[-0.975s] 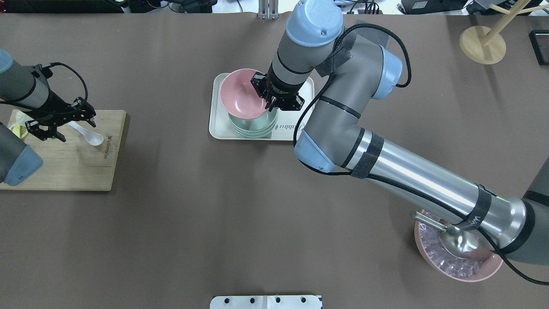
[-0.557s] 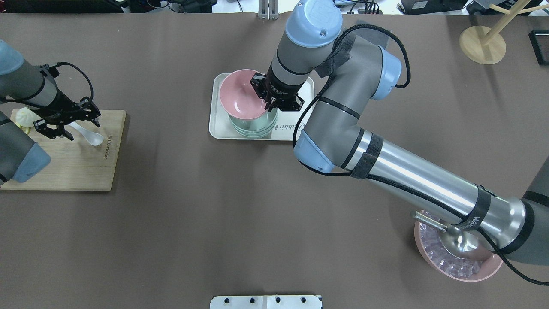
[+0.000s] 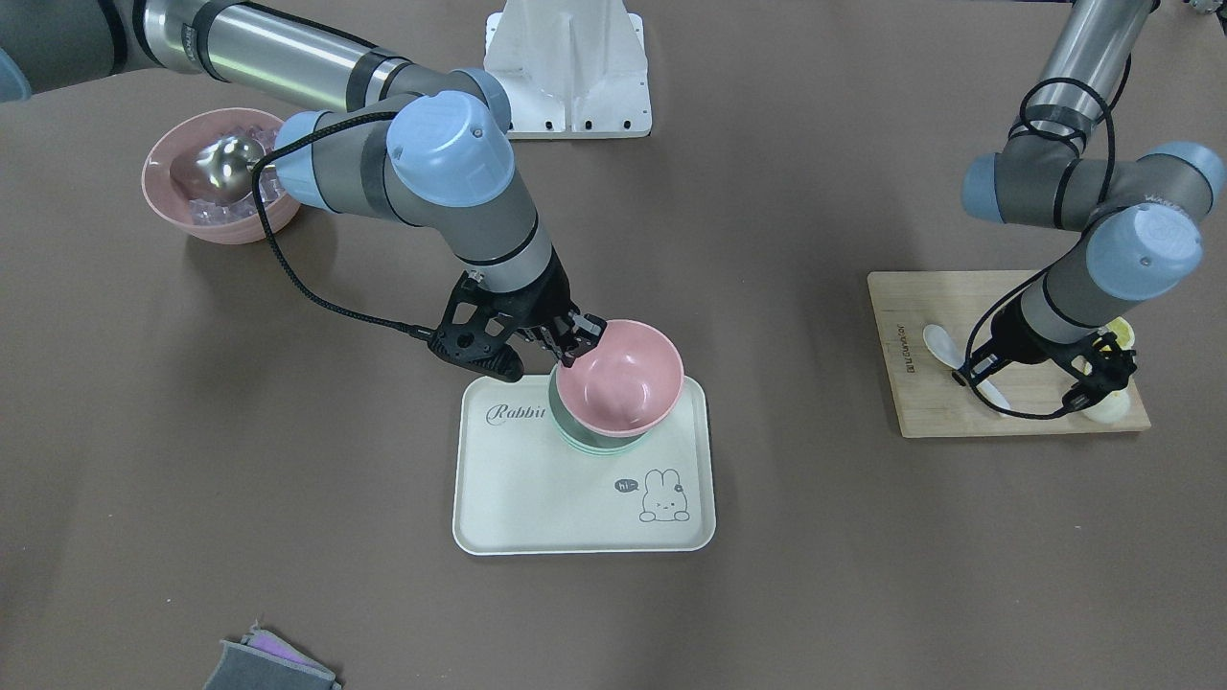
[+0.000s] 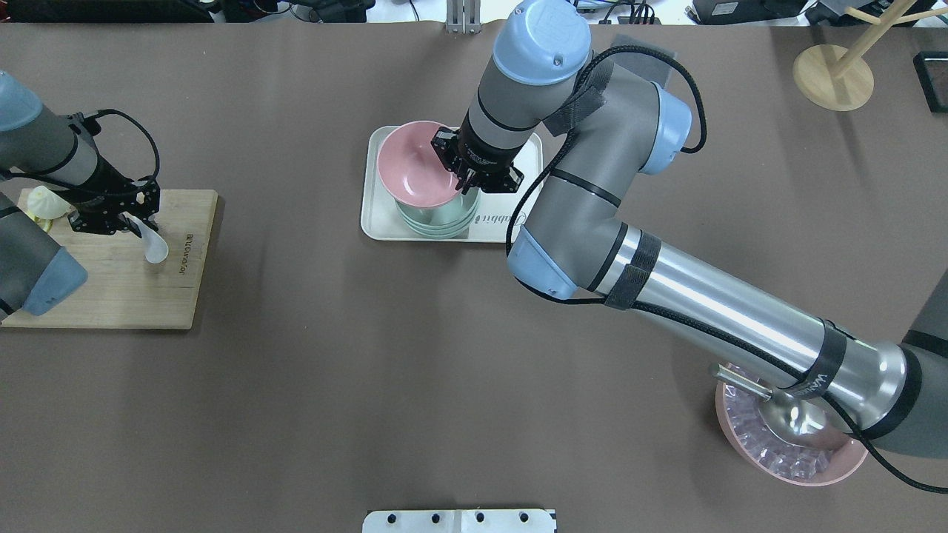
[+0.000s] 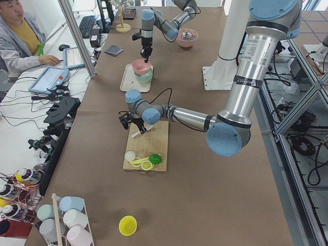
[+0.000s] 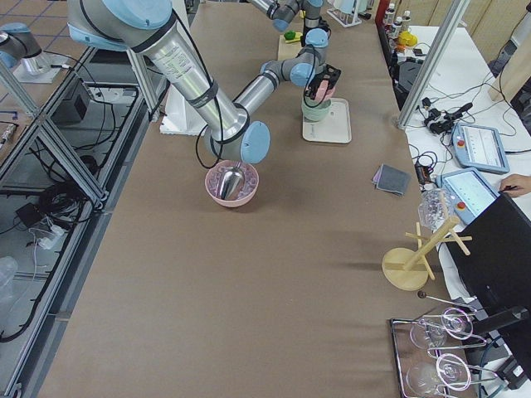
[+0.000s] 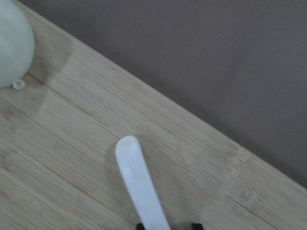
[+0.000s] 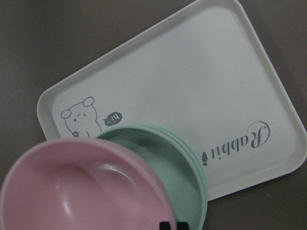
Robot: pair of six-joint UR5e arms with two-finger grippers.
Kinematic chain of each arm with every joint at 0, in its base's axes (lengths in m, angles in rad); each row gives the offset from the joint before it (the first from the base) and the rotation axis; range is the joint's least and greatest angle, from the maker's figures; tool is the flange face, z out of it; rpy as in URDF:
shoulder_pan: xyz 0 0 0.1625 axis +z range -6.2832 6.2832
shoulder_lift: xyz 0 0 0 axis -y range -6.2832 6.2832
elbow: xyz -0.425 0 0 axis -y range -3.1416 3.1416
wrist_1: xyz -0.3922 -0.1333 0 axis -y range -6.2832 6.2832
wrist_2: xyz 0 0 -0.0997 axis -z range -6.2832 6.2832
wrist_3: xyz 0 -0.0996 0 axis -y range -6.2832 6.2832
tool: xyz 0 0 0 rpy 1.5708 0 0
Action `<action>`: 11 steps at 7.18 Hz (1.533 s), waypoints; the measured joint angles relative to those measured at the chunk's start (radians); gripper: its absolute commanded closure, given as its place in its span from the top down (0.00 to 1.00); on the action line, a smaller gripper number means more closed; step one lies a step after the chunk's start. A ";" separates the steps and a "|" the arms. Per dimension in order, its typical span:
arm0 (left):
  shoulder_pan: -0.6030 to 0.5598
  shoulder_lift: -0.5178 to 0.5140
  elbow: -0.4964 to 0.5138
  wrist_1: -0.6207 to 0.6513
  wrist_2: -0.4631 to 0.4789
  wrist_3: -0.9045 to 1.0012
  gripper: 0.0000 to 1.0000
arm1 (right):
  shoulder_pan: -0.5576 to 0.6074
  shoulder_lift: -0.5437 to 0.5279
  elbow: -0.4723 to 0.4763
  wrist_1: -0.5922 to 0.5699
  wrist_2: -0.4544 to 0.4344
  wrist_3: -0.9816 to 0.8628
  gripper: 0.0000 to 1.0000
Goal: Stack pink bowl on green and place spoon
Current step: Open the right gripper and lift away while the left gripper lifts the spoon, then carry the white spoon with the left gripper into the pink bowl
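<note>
- While both arms reach over it, the brown counter (image 4: 333, 370) carries everything. The right claw (image 4: 465, 176) is near its middle and the left claw (image 7: 166, 225) is well off toward the robot's left end.
- A rectangular bamboo cutting board (image 4: 111, 289) lies directly under the left claw.
- A white rectangular plastic tray with a rabbit print (image 3: 537, 498) lies directly under the right claw.
- A stack of pale green plastic bowls (image 4: 437, 218) stands on the tray, just below the right claw's fingertips.
- A round pink plastic bowl (image 4: 415, 164) is tilted over that stack, its rim pinched between the right claw's fingers. I cannot tell whether it rests on the green bowls.
- A white soup spoon (image 4: 152, 244) lies on the board, with its handle running between the left claw's fingertips. I cannot tell whether they pinch it.
</note>
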State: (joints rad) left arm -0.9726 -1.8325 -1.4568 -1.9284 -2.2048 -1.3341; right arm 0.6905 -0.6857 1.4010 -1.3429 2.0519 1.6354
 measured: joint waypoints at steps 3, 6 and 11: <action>0.000 -0.037 -0.029 0.009 -0.068 -0.028 0.00 | 0.051 -0.020 0.030 0.015 0.060 -0.007 1.00; 0.020 -0.240 -0.041 0.082 -0.085 -0.162 0.00 | 0.179 -0.232 0.203 0.012 0.189 -0.139 1.00; 0.186 -0.562 0.057 0.132 0.041 -0.318 0.00 | 0.350 -0.493 0.293 0.012 0.287 -0.485 1.00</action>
State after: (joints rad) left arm -0.7861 -2.3940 -1.3998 -1.7967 -2.1639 -1.6518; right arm 1.0405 -1.1782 1.6944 -1.3312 2.3388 1.1504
